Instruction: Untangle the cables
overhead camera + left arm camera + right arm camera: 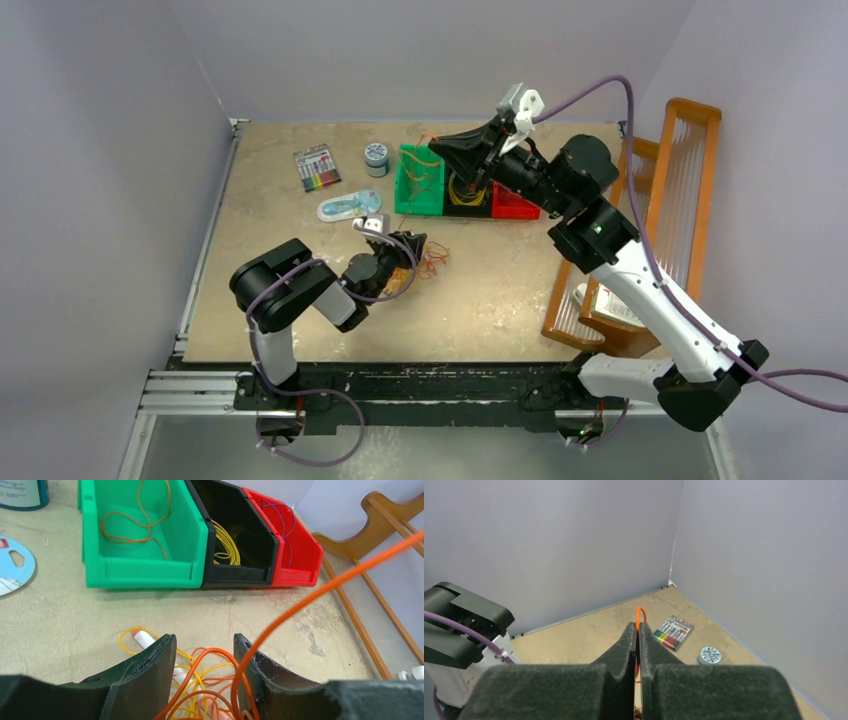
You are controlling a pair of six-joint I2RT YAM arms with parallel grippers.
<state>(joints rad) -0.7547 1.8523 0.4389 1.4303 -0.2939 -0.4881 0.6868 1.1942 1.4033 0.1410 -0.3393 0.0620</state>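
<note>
The left gripper point(205, 641) fills the bottom of its wrist view. Its two black fingers point(150, 670) stand apart with a clear gap, straddling the tangle of cables point(432, 263) on the table point(75, 625). Orange and yellow loops lie between the fingers, and one orange loop touches the inner face of the right-hand finger. The gap has not closed on anything.

From that gap an orange strand point(325, 587) rises in a loose curve up and to the right and leaves the wrist view.

The right gripper point(637, 626) has its pads pressed together on an orange cable point(640, 614). A short loop of it arches just above the fingertips. Whether this is the same piece as the rising strand cannot be told.

Sorted loops lie in three bins side by side: orange in the green bin point(145, 575), yellow in the black bin point(240, 575), purple-blue in the red bin point(300, 570).

The left arm is folded low with its elbow raised and its wrist down at the tangle near the table's middle. The right arm reaches up and forward, its gripper held high over the bins and facing the far left corner.
</note>
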